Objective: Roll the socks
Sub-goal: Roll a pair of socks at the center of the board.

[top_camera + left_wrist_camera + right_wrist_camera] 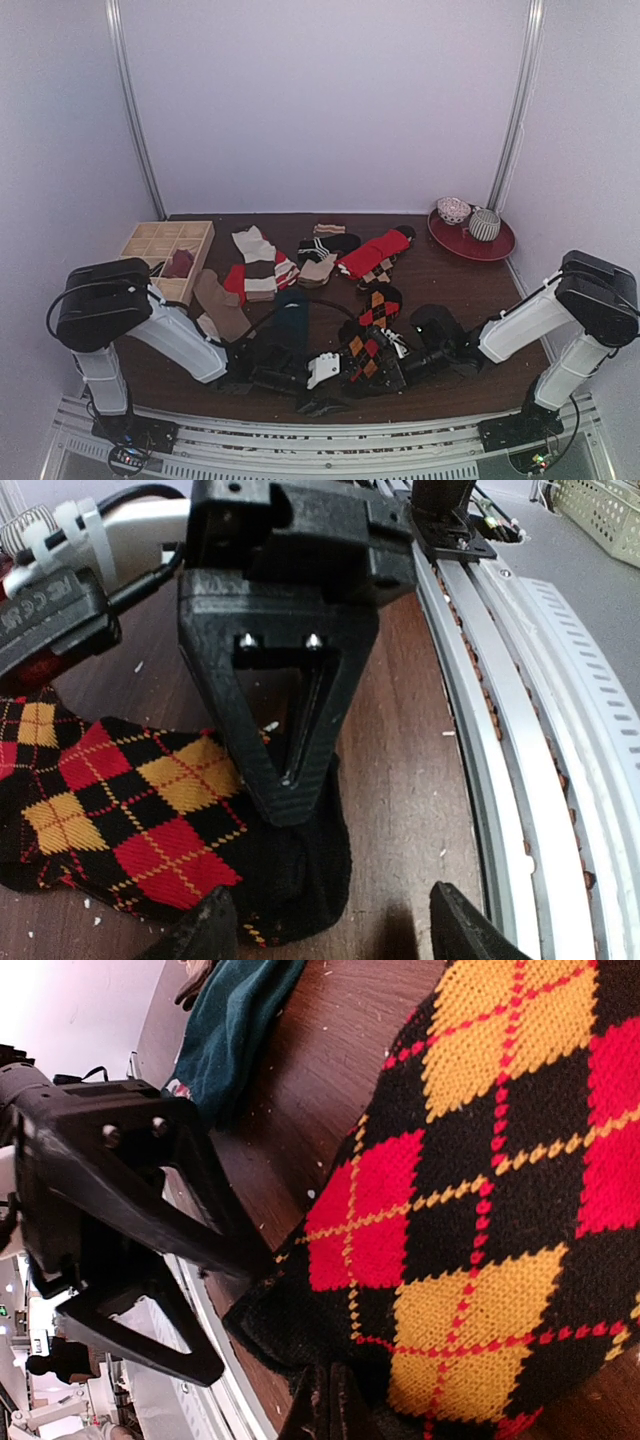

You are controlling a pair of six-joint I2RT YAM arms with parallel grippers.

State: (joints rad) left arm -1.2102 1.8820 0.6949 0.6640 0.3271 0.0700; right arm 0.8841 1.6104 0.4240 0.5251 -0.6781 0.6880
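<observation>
A black argyle sock (372,335) with red and orange diamonds lies at the front middle of the table. Its black toe end shows in the left wrist view (300,860). My right gripper (345,1410) is shut on that toe end, pinching the black fabric; it also shows in the left wrist view (290,770). My left gripper (335,935) is open, with its fingertips (205,930) either side of the toe, the right one over bare wood. A dark teal sock (290,318) lies flat to the left of it (230,1020).
Several other socks (300,260) lie in a pile at the back middle. A wooden compartment box (160,245) stands at the back left. A red plate (500,245) holding a bowl and a cup is at the back right. The metal rail (540,730) runs along the table's front edge.
</observation>
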